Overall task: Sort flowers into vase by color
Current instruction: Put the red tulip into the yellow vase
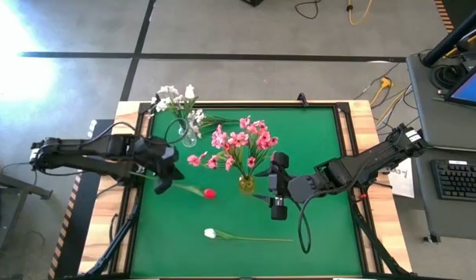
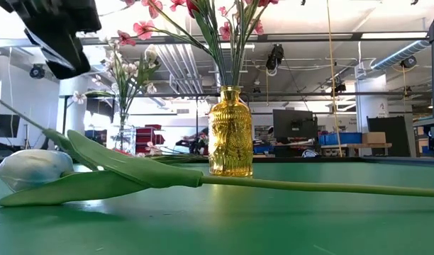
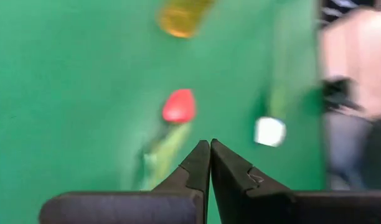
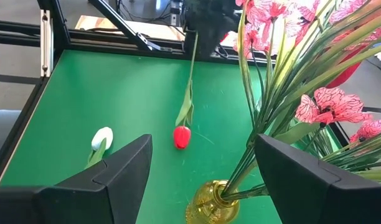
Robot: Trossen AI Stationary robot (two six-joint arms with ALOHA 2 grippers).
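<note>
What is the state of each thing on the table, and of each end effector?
Red tulip: stem below the left end effector, bloom lying on the mat.
White tulip: lying flat, untouched.
Yellow vase: upright, holding pink sprays.
Clear vase: upright, holding white sprays.
Left end effector: shut, empty, above the red tulip's stem.
Right end effector: open, empty, beside the yellow vase.
</note>
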